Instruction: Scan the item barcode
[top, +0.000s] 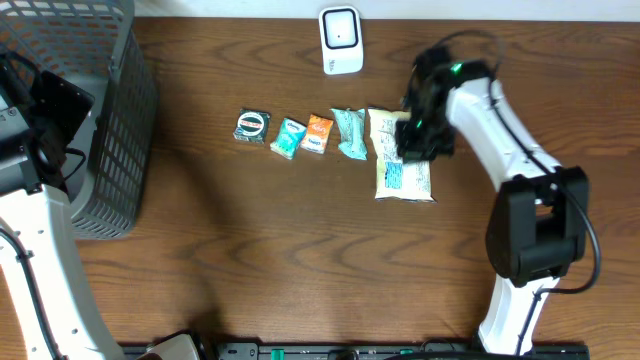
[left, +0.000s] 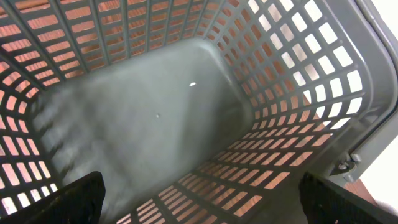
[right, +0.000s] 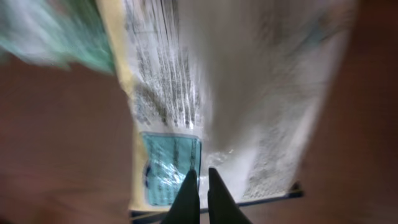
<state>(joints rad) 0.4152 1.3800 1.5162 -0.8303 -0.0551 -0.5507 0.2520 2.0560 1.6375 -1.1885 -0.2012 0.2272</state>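
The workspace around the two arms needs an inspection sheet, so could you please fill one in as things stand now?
Surface: brown wooden table.
Job's things: white scanner at the far edge; a row of dark packet, teal packet, orange packet, green packet and white bag.
Clutter: nothing seen.
Tools: left tool open, over the basket; right tool shut, tips at the white bag, no grip seen.
Cables: black cable looping above the right arm.
Surroundings: the grey basket stands at the left, nothing seen inside.
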